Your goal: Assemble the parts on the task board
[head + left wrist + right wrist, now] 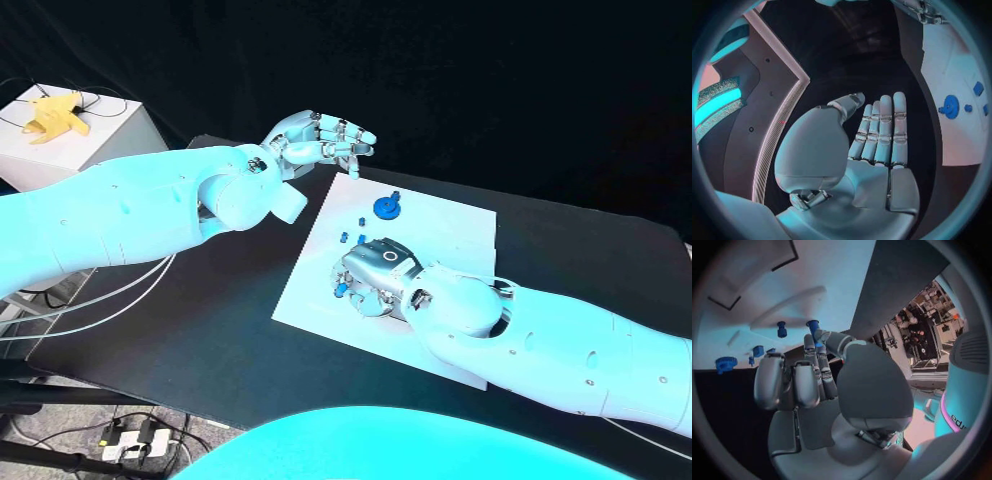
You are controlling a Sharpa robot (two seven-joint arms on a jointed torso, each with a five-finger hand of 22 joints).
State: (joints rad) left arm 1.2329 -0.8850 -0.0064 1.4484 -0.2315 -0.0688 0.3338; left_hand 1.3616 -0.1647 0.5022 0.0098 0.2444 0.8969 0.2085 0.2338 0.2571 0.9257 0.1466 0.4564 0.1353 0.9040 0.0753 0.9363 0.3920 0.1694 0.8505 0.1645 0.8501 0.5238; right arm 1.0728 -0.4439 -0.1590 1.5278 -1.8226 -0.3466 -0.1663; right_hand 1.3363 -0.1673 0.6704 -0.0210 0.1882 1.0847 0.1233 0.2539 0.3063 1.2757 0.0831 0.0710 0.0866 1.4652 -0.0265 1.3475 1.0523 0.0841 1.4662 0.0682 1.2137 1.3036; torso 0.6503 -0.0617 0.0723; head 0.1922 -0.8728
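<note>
Your task board (433,240) is a flat, matte white plate lying in the middle of the black table (216,350), its far corner pointing toward the table's far edge. On its far half stands a round blue part with a ribbed rim (387,207), like a small gear on a post; a smaller blue piece (397,192) sits just beyond it, and a few tiny blue pieces (351,237) lie scattered nearer the board's left edge.

Your right hand (378,275), smooth silver metal with jointed segments, rests low over the board's middle. In the right wrist view, its fingers (811,375) are curled inward and a small blue cylindrical peg (813,325) sits at their tips; you cannot tell from these pictures whether it is actually pinched.

Your left hand (320,138) hovers off the board, beyond its far left corner, holding nothing. Its fingers (882,130) are partly curled and pressed together side by side, thumb apart.

No readable writing shows on the board or parts.
</note>
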